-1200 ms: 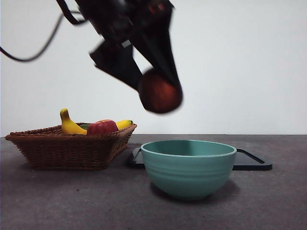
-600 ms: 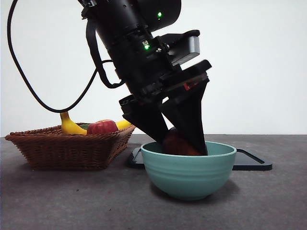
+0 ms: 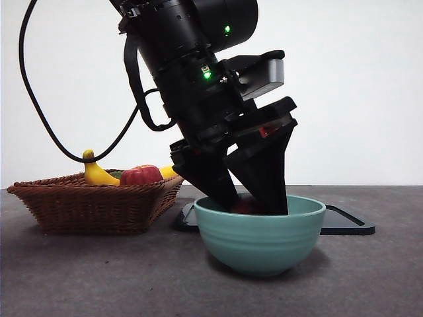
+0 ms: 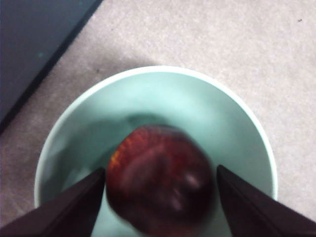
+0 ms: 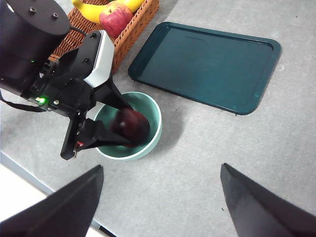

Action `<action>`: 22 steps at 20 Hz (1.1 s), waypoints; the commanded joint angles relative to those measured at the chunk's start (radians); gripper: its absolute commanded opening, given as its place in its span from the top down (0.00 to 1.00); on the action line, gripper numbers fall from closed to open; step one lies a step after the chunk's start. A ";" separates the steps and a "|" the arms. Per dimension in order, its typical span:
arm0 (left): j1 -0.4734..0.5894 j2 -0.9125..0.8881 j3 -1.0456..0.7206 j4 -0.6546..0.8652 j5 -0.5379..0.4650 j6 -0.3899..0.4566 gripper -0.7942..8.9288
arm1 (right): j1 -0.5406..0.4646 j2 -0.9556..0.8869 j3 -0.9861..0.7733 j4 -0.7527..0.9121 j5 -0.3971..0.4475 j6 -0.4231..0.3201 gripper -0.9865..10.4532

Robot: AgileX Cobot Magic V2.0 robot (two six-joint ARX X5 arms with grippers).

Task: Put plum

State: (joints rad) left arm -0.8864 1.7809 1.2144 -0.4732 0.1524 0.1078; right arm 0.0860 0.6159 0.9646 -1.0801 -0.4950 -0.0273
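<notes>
One plum [image 4: 160, 180] is seen, at 6 o'clock in the left wrist view. One green bowl [image 3: 259, 232] is counted. One basket [image 3: 92, 203] is counted, at 9 o'clock from the bowl in the front view. One red apple [image 3: 140, 176] and two yellow bananas [image 3: 96, 172] are seen in it. One dark tray [image 5: 207, 65] is counted. Two grippers are counted: the left gripper [image 3: 248, 198] and the right gripper [image 5: 160, 207].

The grey table [image 3: 79, 277] bears a basket [image 3: 92, 201], bowl [image 3: 261, 234] (teal) and tray [image 3: 347, 228].
</notes>
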 commanded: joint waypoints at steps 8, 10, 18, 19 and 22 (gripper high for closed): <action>-0.008 -0.050 0.039 -0.005 -0.003 0.003 0.53 | 0.004 0.004 0.019 0.009 -0.002 0.000 0.58; 0.004 -0.113 0.041 -0.005 -0.003 -0.009 0.53 | 0.004 0.004 0.019 0.009 -0.002 0.000 0.58; 0.173 -0.446 0.041 -0.076 -0.002 -0.076 0.53 | 0.004 0.004 0.019 0.011 -0.002 0.000 0.58; 0.204 -0.479 0.040 -0.104 -0.001 -0.076 0.53 | 0.004 0.004 0.019 0.011 -0.002 0.000 0.58; 0.314 -0.573 0.006 -0.164 0.068 -0.079 0.53 | 0.004 0.004 0.019 0.015 -0.002 0.000 0.58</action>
State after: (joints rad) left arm -0.5686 1.1984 1.2182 -0.6323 0.2092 0.0353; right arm 0.0860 0.6159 0.9646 -1.0725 -0.4950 -0.0273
